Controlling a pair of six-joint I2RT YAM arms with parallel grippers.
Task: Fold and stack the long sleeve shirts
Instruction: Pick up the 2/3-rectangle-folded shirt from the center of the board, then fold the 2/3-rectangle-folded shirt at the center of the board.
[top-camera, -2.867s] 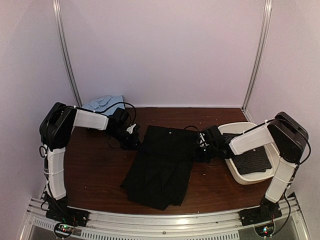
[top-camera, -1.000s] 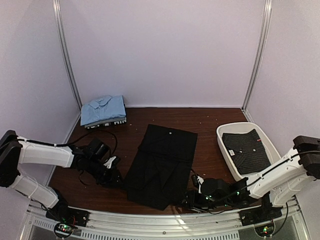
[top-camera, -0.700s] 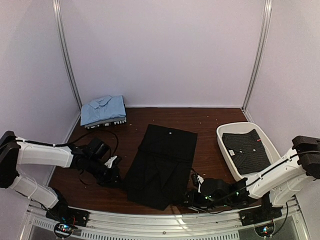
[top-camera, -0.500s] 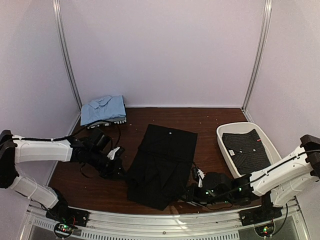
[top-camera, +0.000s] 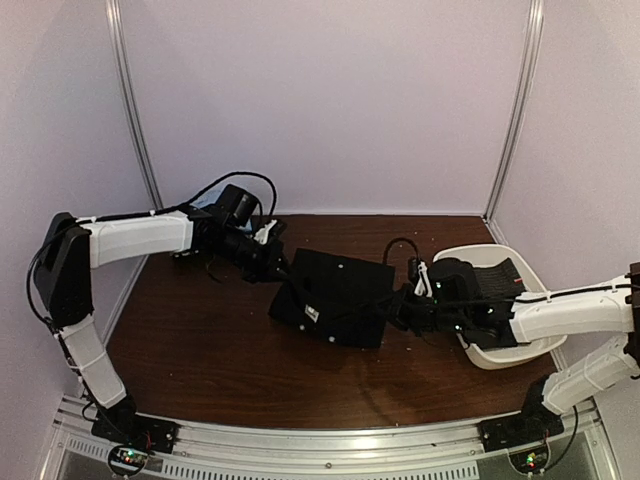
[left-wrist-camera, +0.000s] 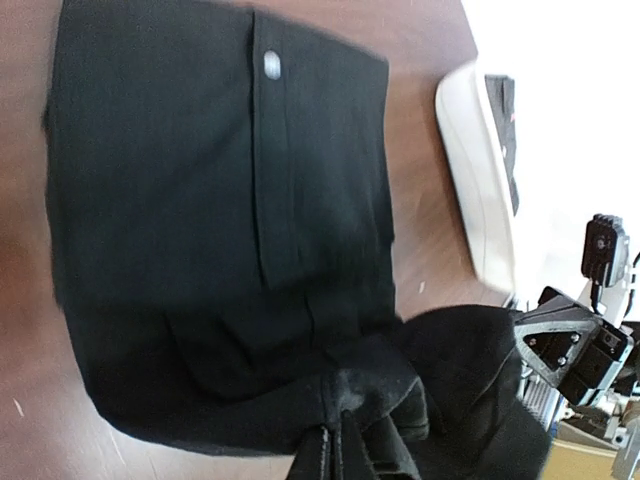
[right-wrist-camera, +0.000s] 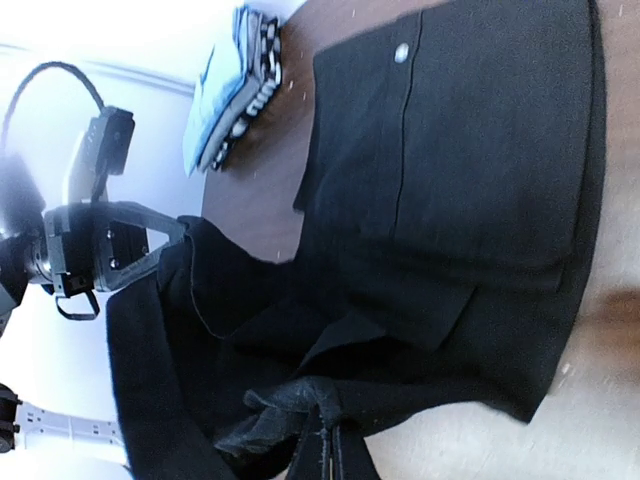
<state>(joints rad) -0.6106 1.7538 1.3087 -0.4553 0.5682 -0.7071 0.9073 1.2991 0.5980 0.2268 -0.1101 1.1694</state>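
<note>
Evidently the half-fold is in hand: the black shirt (top-camera: 335, 295) lies mid-table (top-camera: 200, 340), its lower part doubled over the body. The 2 arms' ends, left gripper (top-camera: 277, 268) and right gripper (top-camera: 404, 303), are each pinched shut on a bunched corner of it. Next, I judge, they must lay that edge flat and square, then let go; 1 patterned shirt (top-camera: 500, 278) waits in the basket (top-camera: 500, 358).

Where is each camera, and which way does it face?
Top: above and behind, facing down at the table; left arm, right arm show.
Left wrist: faces across the shirt toward the tray; left claw at bottom.
Right wrist: faces opposite, toward the blue shirt; right claw at bottom.
Shared: both wrist views show the shirt's button.
</note>
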